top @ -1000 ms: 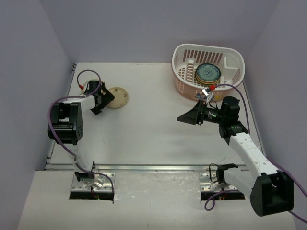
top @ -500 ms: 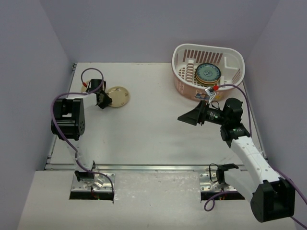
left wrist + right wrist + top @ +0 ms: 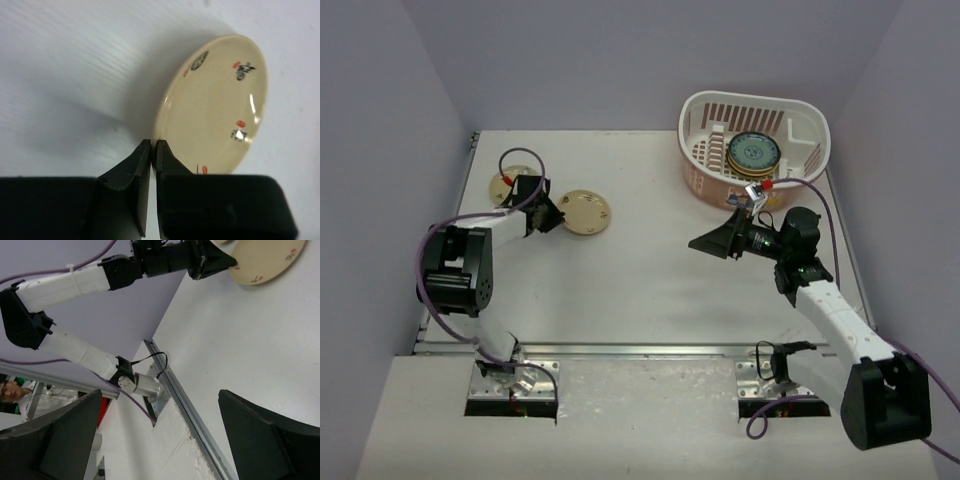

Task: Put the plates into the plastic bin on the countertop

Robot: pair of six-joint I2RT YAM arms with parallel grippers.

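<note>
Bin [image 3: 757, 98] at far right holds a stack, blue plate [image 3: 753, 153] on top. Two are left on the countertop [image 3: 650, 270]. The left gripper [image 3: 154, 145] is clamped on the rim of the cream plate [image 3: 215, 105] (tilted, probably lifting). The second plate [image 3: 501, 189] lies behind. The right gripper [image 3: 710, 243] is spread wide, empty. White top, lavender walls [image 3: 620, 60].

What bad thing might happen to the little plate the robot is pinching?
1. The left gripper grips the cream plate only at its very rim, so it may slip out and drop on the countertop.
2. The plastic bin sits far across, near the open right gripper; a long carry gives more chances to drop it.
</note>
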